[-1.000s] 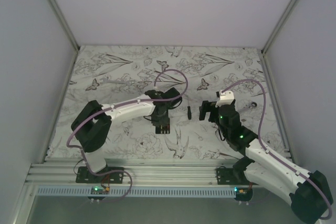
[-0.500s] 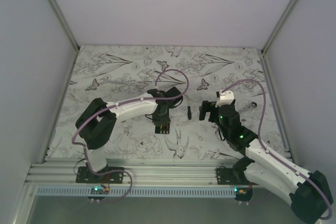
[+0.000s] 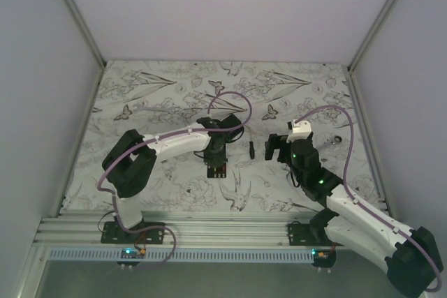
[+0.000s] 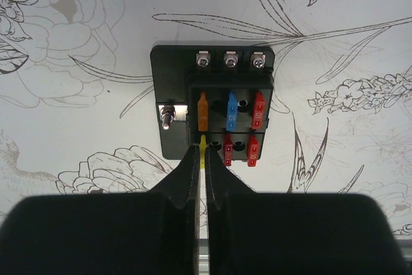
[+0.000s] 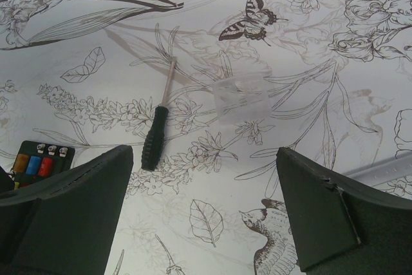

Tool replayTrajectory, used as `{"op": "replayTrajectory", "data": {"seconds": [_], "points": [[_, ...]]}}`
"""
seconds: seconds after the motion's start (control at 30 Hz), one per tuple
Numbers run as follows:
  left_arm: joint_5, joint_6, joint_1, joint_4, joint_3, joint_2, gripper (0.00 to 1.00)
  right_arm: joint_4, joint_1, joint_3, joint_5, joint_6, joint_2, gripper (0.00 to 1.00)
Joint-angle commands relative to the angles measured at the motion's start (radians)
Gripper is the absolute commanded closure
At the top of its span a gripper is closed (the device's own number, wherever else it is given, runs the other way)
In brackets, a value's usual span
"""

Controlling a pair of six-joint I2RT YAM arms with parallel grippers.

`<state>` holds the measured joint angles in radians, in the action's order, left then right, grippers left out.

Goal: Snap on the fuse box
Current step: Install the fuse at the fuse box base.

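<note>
Fuse box (image 4: 215,82) lies flat on the table (image 4: 77,82) near its middle, right under the left gripper (image 4: 201,149), whose jaws are pinched together on a yellow fuse (image 4: 203,141) at the lower-left slot. The smart play looks like this: press straight down, keep the fuse square to its slot, and release only once it sits level with the red fuses (image 4: 228,148) beside it. Over on the other side, the right gripper (image 5: 205,152) hovers with jaws wide apart and empty, a screwdriver (image 5: 154,136) and a clear cover (image 5: 241,98) lying beyond.
</note>
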<state>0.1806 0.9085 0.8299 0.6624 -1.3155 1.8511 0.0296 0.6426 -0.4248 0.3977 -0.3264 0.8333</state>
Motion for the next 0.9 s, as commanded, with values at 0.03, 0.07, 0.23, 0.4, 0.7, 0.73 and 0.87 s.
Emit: {"op": "replayTrajectory", "data": {"seconds": [0.03, 0.07, 0.23, 0.4, 0.7, 0.73, 0.87], "points": [[-0.013, 0.006, -0.005, 0.041, 0.018, 0.028, 1.0, 0.018, -0.006, -0.017, 0.001, -0.008, -0.003, 0.01], [-0.012, 0.012, -0.006, 0.04, 0.026, 0.029, 1.0, 0.018, -0.006, -0.017, 0.001, -0.008, -0.003, 0.01], [-0.003, 0.034, -0.007, 0.04, 0.072, 0.045, 1.0, 0.016, -0.007, -0.017, 0.0, -0.009, -0.004, 0.01], [0.01, 0.044, -0.009, 0.038, 0.089, 0.084, 1.0, 0.018, -0.006, -0.017, 0.0, -0.009, -0.003, 0.01], [0.033, 0.127, 0.055, 0.032, 0.19, 0.101, 1.0, 0.018, -0.006, -0.017, 0.001, -0.009, -0.003, 0.01], [0.031, 0.134, 0.064, 0.032, 0.204, 0.104, 1.0, 0.017, -0.006, -0.016, 0.0, -0.009, -0.003, 0.01], [0.01, 0.148, 0.072, 0.009, 0.234, 0.128, 1.0, 0.017, -0.007, -0.016, -0.003, -0.009, -0.006, 0.01]]}}
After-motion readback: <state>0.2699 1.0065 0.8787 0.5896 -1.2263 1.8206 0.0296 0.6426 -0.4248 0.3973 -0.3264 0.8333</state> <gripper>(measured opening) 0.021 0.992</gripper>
